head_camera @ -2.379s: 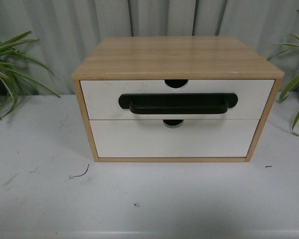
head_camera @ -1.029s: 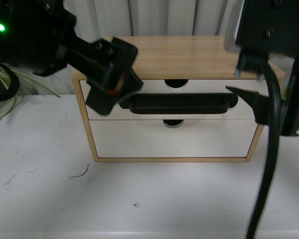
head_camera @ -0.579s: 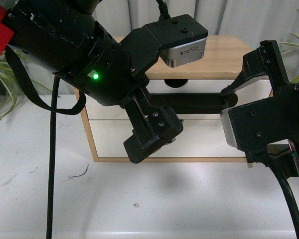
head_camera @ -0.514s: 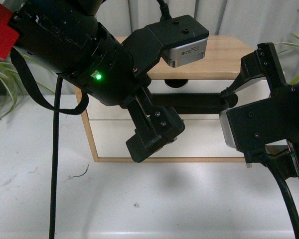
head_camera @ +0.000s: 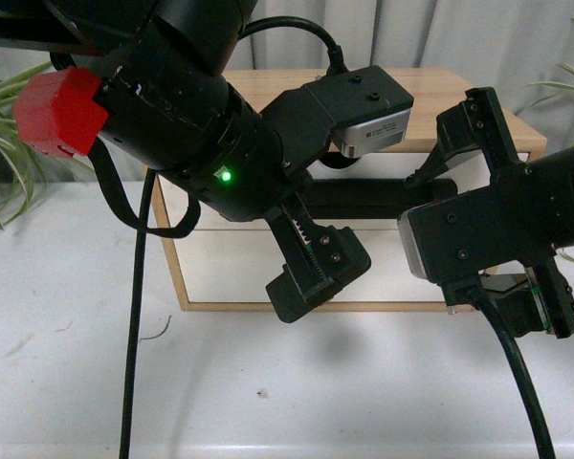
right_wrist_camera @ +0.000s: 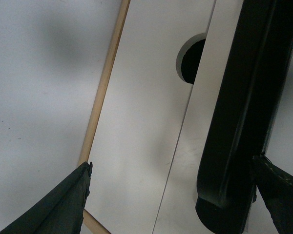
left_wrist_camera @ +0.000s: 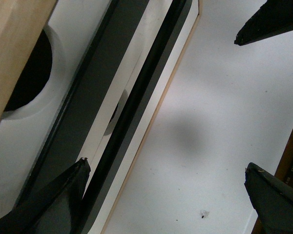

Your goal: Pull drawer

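Both arms are in front of the wooden cabinet (head_camera: 440, 81), which sits on the white table (head_camera: 67, 373) in the upper middle of the front view. The drawer (left_wrist_camera: 19, 146) is the top one of the two. It's shut, with its white front level with the plain lower drawer (head_camera: 220, 268). Its long black handle (head_camera: 364, 199) shows between the two arms in the centre of the frame.

The left arm fills the upper left of the front view, with a red block (head_camera: 57, 113) on its side and a small green light (head_camera: 227, 175) glowing. In the left wrist view, the left gripper (left_wrist_camera: 165, 166) is spread wide and holds nothing. One finger (left_wrist_camera: 53, 200) lies right at the handle bar, and the other hangs over bare table. I can't tell whether that first finger touches the bar.

The right arm comes in from the right edge of the front view. The right gripper (right_wrist_camera: 171, 162) is wide open too and grips nothing. The rounded end of the handle lies between its fingers, close against one fingertip (right_wrist_camera: 278, 187). The other finger is well off, out over the edge of the cabinet and the table.

Green plant leaves (head_camera: 10, 124) show at the far left.
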